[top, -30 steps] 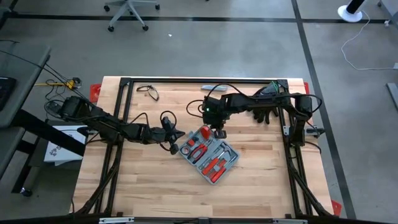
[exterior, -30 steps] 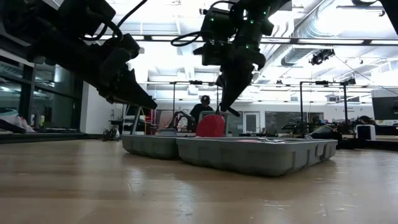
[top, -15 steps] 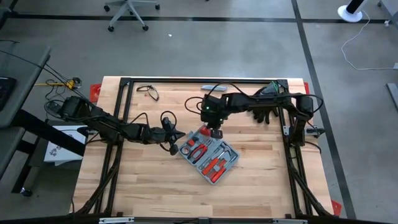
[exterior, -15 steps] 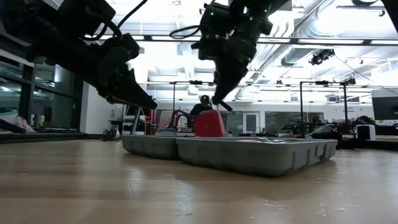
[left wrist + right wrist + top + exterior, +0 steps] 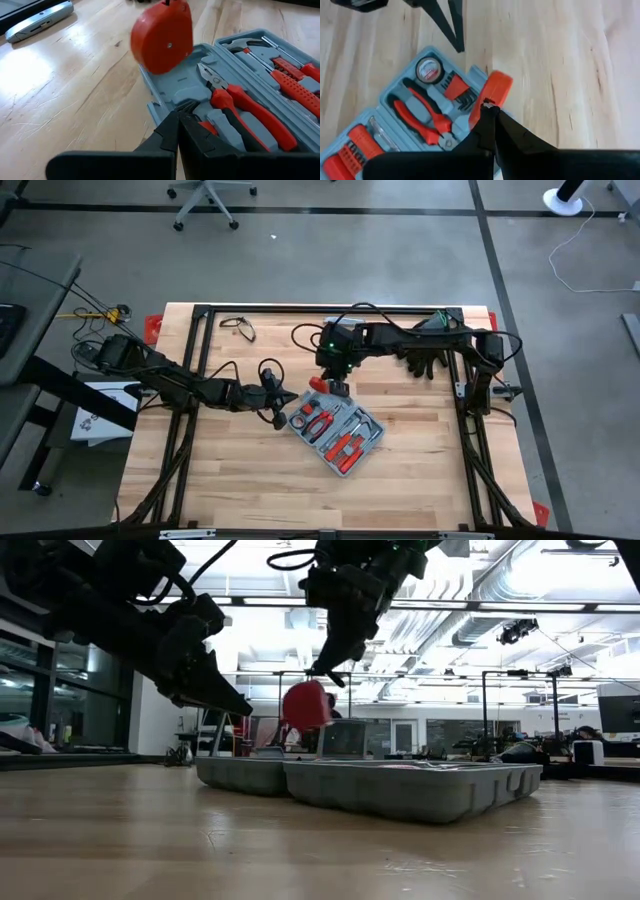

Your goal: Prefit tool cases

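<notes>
Around us lies a grey concrete floor (image 5: pixel 400 260) crossed by dark tape lines (image 5: pixel 300 212). A wheeled office chair base (image 5: pixel 205 202) stands beyond the pale wooden surface (image 5: pixel 250 480), and a white fan base (image 5: pixel 566 198) trails its cable (image 5: pixel 590 250) across the floor. Level across the wood, we see a bright hall with ceiling ducts (image 5: pixel 500 585), strip lights (image 5: pixel 560 565) and a person (image 5: pixel 328 712) far off.

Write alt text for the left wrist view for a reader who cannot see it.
A round red tool hangs in the air above the corner of an open blue-grey tool case on a wooden table. The case holds red-handled pliers. The left gripper, shut, points at the case's near edge, and a slim grey bar lies farther off.
</notes>
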You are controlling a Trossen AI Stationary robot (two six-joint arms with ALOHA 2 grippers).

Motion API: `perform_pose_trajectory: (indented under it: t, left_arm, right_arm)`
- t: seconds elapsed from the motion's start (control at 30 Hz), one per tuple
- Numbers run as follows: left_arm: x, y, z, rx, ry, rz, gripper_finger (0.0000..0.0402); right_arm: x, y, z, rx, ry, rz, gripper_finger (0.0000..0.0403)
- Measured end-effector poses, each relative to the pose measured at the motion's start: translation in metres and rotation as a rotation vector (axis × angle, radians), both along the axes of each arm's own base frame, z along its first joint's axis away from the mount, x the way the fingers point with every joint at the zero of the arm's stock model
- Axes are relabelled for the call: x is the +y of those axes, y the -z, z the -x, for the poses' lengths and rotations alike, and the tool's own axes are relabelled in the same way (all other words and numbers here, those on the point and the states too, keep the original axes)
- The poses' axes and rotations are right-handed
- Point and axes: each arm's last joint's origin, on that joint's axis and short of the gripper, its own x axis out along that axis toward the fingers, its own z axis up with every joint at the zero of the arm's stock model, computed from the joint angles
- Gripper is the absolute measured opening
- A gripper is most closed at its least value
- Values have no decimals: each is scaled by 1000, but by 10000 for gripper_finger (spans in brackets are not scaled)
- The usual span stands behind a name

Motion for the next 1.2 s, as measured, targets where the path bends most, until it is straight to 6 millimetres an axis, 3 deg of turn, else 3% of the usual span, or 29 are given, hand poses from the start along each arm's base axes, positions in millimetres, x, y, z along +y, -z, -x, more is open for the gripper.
perform_pose_trajectory:
  t: [0.6,0.77,1.2]
  left_arm:
    - [-3,0,0,5,38,7,0]
    - [-3,0,0,6,39,8,0]
    - [-3,0,0,6,41,8,0]
  right_arm:
    - [9,2,2,57,97,-76,0]
    - [9,11,3,70,133,-89,0]
    - [2,20,-3,-40,201,-83,0]
